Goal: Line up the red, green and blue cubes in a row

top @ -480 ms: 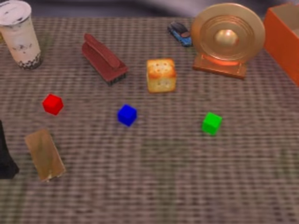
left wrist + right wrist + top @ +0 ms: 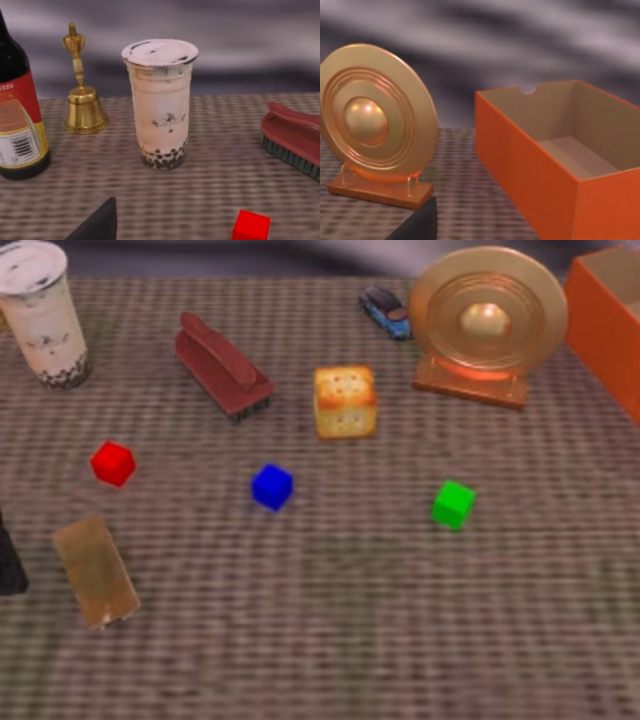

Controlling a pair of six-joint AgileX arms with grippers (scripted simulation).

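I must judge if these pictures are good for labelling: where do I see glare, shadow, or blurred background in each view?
Top view: even, soft light; the red cube, blue cube and green cube cast only faint shadows. Right wrist view: a bright highlight sits on the golden disc, and the background beyond the orange box is blurred. Left wrist view: the background behind the bubble tea cup is likewise smeared.

Left gripper [image 2: 8, 565] farther off-frame left

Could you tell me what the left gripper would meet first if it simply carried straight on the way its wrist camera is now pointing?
Most likely the bubble tea cup, which stands almost dead ahead in the left wrist view. The red cube lies nearer but off to one side, so it would probably be passed. Depth is hard to judge here.
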